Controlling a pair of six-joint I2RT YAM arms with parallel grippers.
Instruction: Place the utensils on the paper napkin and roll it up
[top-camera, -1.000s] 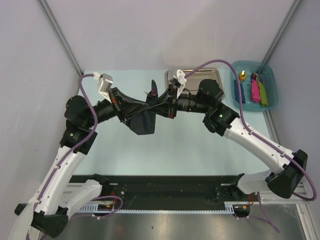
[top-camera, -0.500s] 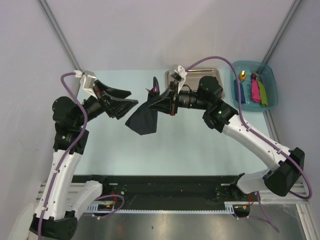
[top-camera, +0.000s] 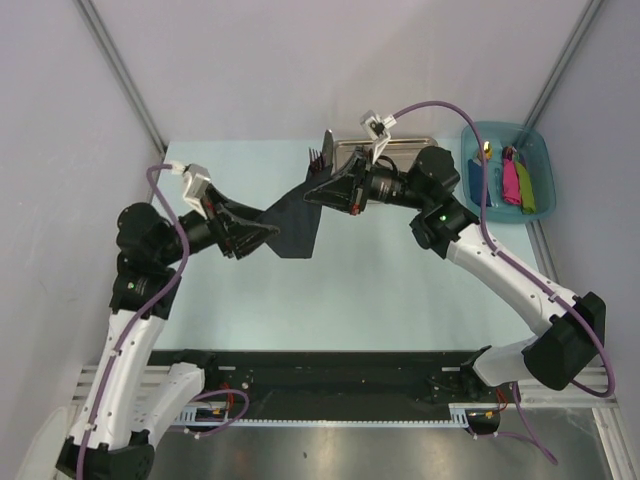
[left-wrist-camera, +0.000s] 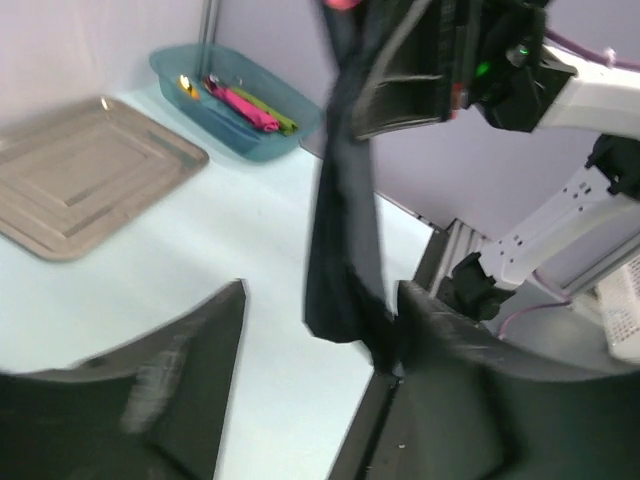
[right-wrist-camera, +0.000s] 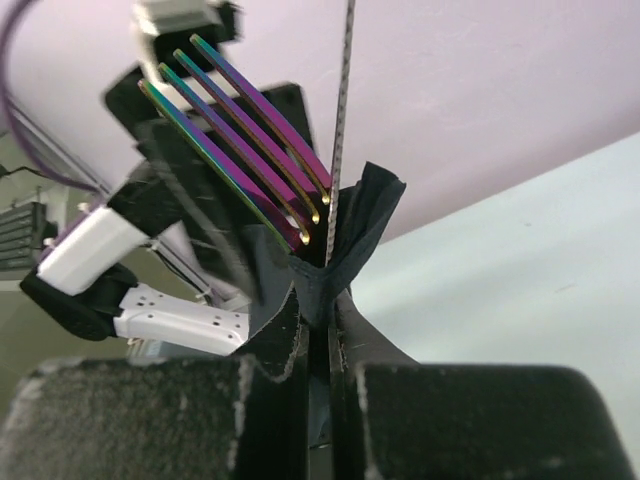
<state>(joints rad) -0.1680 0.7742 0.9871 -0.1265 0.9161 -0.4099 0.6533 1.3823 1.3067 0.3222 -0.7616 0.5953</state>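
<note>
The black paper napkin (top-camera: 296, 225) hangs in the air, wrapped round the utensils and pinched at its upper part by my right gripper (top-camera: 313, 192), which is shut on it. The fork's rainbow-tinted tines (right-wrist-camera: 245, 130) and a thin serrated blade edge (right-wrist-camera: 343, 120) stick out above the right gripper (right-wrist-camera: 320, 300). In the top view the fork tines (top-camera: 318, 153) point to the back. My left gripper (top-camera: 270, 233) is open at the napkin's lower left. In the left wrist view the napkin's lower corner (left-wrist-camera: 345, 250) hangs between the spread jaws of the left gripper (left-wrist-camera: 322, 292), against the right finger (left-wrist-camera: 460, 370).
A shiny steel tray (top-camera: 425, 147) lies at the back right, behind the right wrist, and is seen as the steel tray (left-wrist-camera: 90, 170) by the left wrist. A teal bin (top-camera: 540, 165) with blue, pink and green items stands right of it, the same teal bin (left-wrist-camera: 290, 120).
My left gripper let go of the napkin, drew back left, then returned to its lower corner with jaws partly narrowed. The right gripper carried the bundle back and right, towards the tray.
</note>
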